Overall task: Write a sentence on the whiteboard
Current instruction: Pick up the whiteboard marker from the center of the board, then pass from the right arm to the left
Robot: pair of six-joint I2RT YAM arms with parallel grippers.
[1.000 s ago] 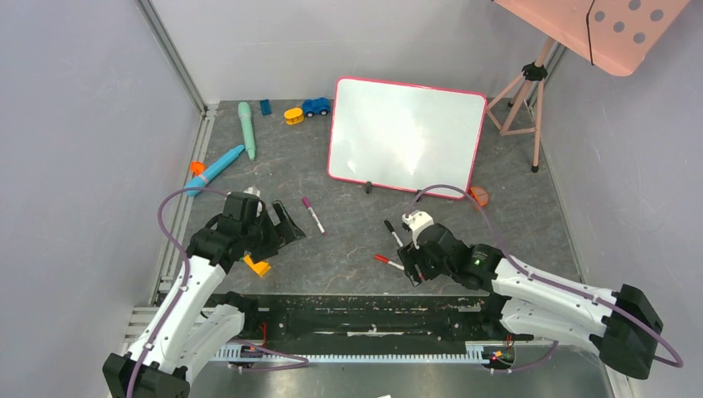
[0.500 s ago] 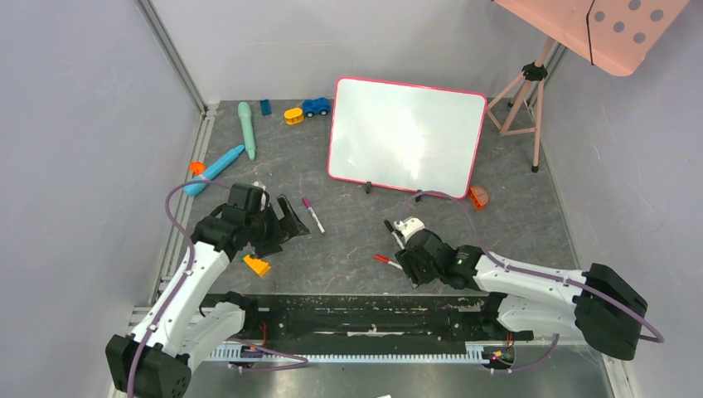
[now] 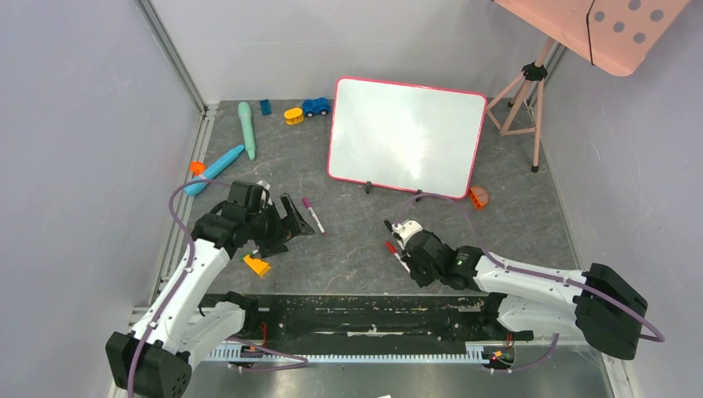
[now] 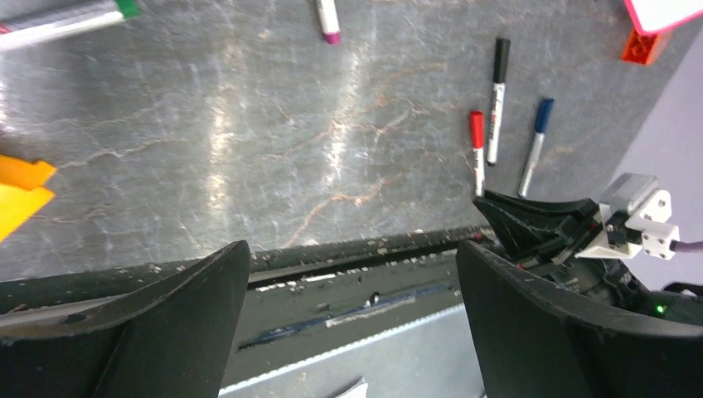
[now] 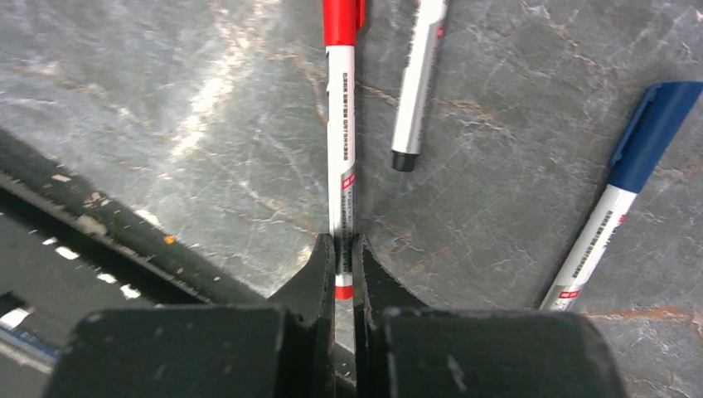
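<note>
Right gripper (image 5: 342, 242) closed, pinching red marker (image 5: 341, 124)

Thin white-barrelled markers: five. One red-capped marker (image 5: 341, 99), one black-capped marker (image 4: 496, 99), one blue-capped marker (image 4: 535, 149), one magenta-capped marker (image 3: 313, 215), one green-capped marker (image 4: 62, 16).

Fat plastic pens, far left: two. One mint-green pen (image 3: 246, 128), one light-blue pen (image 3: 215, 169).

Small plastic toy pieces: six. One orange piece (image 3: 197, 167) at left, one orange wedge (image 3: 257, 265) at near left, one orange brick (image 3: 478, 196) at right, one yellow block (image 3: 293, 116), one dark-blue block (image 3: 265, 107), one blue toy car (image 3: 315, 106).

Glossy red-framed whiteboard (image 3: 404, 137): one.

Pink perforated panel on a tripod (image 3: 613, 29): one.
</note>
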